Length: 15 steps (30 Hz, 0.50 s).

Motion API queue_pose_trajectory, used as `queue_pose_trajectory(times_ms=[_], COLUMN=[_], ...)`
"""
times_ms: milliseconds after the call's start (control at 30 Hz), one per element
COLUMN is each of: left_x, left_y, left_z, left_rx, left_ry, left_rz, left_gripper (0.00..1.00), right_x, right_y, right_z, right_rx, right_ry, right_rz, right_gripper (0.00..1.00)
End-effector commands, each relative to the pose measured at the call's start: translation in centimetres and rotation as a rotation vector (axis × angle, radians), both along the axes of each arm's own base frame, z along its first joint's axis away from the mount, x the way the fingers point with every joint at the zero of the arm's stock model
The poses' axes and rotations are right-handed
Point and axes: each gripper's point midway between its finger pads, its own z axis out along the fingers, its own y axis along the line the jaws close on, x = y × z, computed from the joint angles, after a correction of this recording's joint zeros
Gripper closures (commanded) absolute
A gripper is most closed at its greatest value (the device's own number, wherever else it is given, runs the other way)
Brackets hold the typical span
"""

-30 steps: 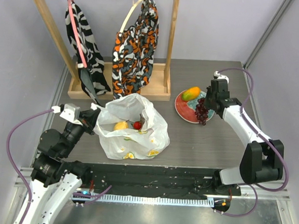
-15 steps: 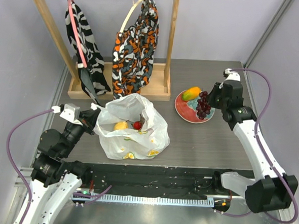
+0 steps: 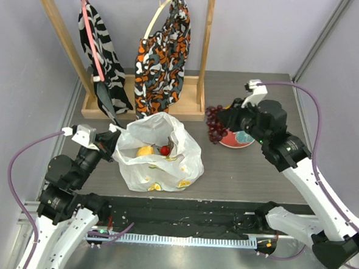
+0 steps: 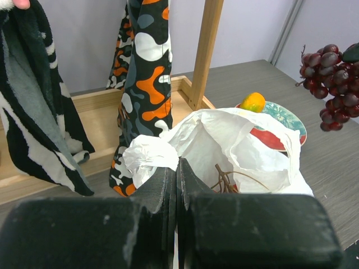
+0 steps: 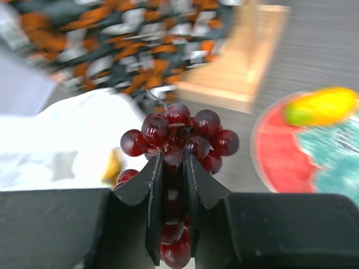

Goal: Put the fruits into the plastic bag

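The white plastic bag [image 3: 157, 154] with citrus prints stands open at the table's centre-left. A yellow lemon [image 3: 145, 151] and red berries [image 3: 164, 150] lie inside it. My left gripper [image 3: 115, 136] is shut on the bag's left rim [image 4: 152, 157] and holds that side up. My right gripper [image 3: 220, 120] is shut on the dark purple grape bunch [image 3: 214, 124], which hangs in the air between the plate and the bag's right side. The wrist view shows its fingers [image 5: 157, 185] clamped round the grapes [image 5: 179, 131]. The orange-green mango [image 4: 253, 102] rests on the plate [image 4: 286, 120]. In the top view my right arm hides it.
A wooden rack [image 3: 138, 110] stands at the back, just behind the bag. A zebra-striped cloth [image 3: 102, 50] and an orange-black cloth [image 3: 163, 54] hang from it. The red-and-teal plate [image 3: 235, 140] lies right of the bag. Walls close in on both sides.
My right arm lifted the grape bunch off the plate and carried it left, towards the bag. The left gripper and the bag stayed put.
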Motion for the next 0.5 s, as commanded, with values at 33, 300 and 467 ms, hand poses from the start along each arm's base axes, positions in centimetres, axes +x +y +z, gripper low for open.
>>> queue_pose_trajectory(times_ms=[33,300,467], left_x=[-0.4,-0.4,-0.4], left_y=[-0.1,-0.1,-0.1], left_z=[1.2,1.2,1.2], left_rx=[-0.012,-0.013,-0.014], left_ry=[-0.038,-0.037,-0.038], left_rz=[-0.012,-0.013,-0.013], left_gripper=[1.0,1.0,1.0], right_x=[-1.6,-4.6,-4.1], right_y=[6.2,14.6,18.1], right_z=[6.9,9.1,9.5], right_rx=[0.054,0.045,0.051], right_ry=[-0.179,-0.277,-0.295], right_rz=[0.126,0.323,0.383], right_gripper=[0.99,0.99,0.99])
